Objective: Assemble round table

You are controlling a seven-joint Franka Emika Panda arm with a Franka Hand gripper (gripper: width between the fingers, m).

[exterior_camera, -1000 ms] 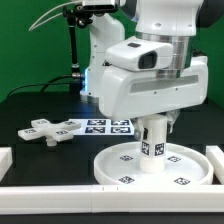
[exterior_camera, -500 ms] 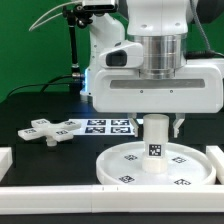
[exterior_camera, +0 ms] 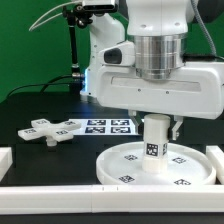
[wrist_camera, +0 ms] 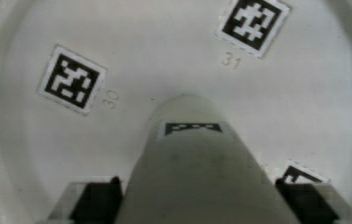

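Observation:
The large round disc (exterior_camera: 118, 172) lies rim-up near the table's front, with small tags on its face; it fills the wrist view (wrist_camera: 75, 150). The thick tagged cylinder leg (exterior_camera: 155, 148) stands upright at the disc's middle. My gripper (exterior_camera: 157, 126) comes straight down over the leg and is shut on its upper part. In the wrist view the leg (wrist_camera: 199, 140) runs between my two dark fingers (wrist_camera: 98, 196), and my gripper (wrist_camera: 198, 196) clamps it from both sides. The cross-shaped foot (exterior_camera: 50, 129) lies loose on the black table at the exterior view's left.
The marker board (exterior_camera: 110, 125) lies flat behind the disc. White border rails run along the front (exterior_camera: 100, 198) and at the left (exterior_camera: 5, 157) and right (exterior_camera: 216, 153) corners. A green wall and a black stand are behind.
My hand has turned about its vertical axis over the leg, from angled to square-on. The leg stays upright on the disc's middle. The foot has not moved.

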